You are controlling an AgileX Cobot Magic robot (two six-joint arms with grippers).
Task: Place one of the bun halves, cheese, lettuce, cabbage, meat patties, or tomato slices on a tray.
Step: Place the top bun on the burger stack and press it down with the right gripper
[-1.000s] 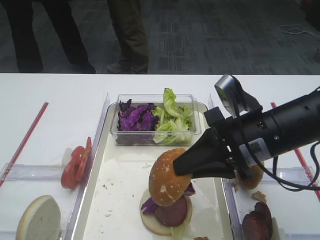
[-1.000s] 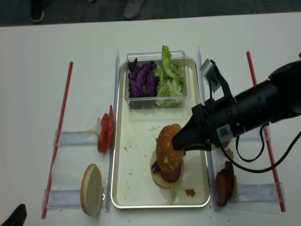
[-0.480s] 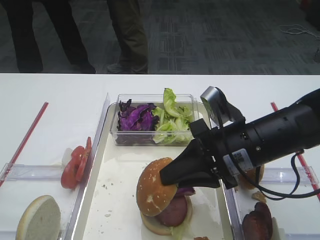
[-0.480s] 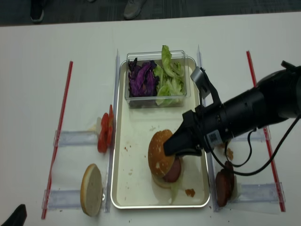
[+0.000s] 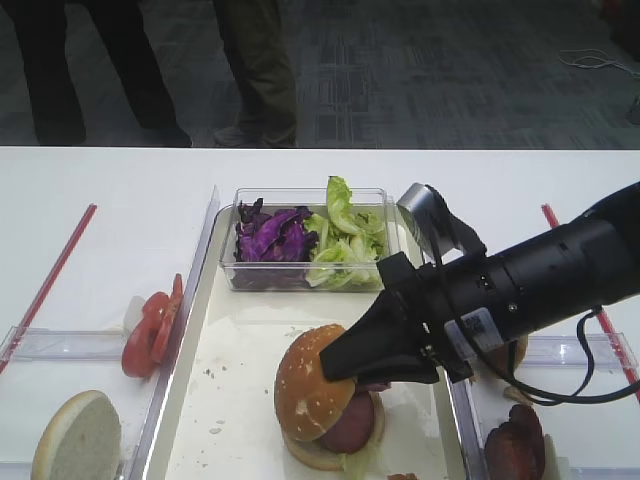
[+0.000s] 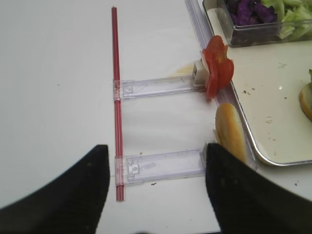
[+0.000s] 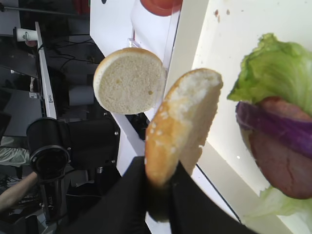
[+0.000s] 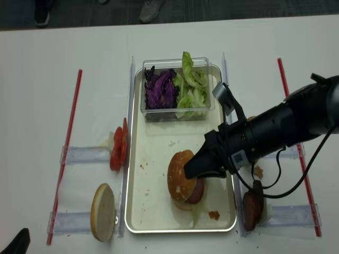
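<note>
My right gripper (image 5: 335, 362) (image 8: 189, 172) (image 7: 158, 195) is shut on the edge of the sesame bun top (image 5: 310, 385) (image 7: 180, 126). The bun hangs tilted above a burger stack (image 5: 350, 425) of base, lettuce, pink meat and cabbage on the cream tray (image 5: 240, 400) (image 8: 153, 196). Tomato slices (image 5: 150, 325) (image 6: 217, 70) stand left of the tray. Meat patties (image 5: 515, 445) lie to its right. More lettuce (image 5: 345, 240) and cabbage (image 5: 270, 235) fill a clear box. My left gripper (image 6: 156, 151) hangs open over the bare table. Cheese is out of view.
A pale bun half (image 5: 78, 440) (image 6: 229, 134) stands on edge beside the tray's left rim. Red straws (image 8: 69, 137) (image 8: 296, 143) and clear plastic holders (image 6: 161, 163) lie on both sides of the tray. People stand beyond the table's far edge.
My right gripper has carried the bun top left and down. The bun hung above the stack a second ago and is now lower but still above it.
</note>
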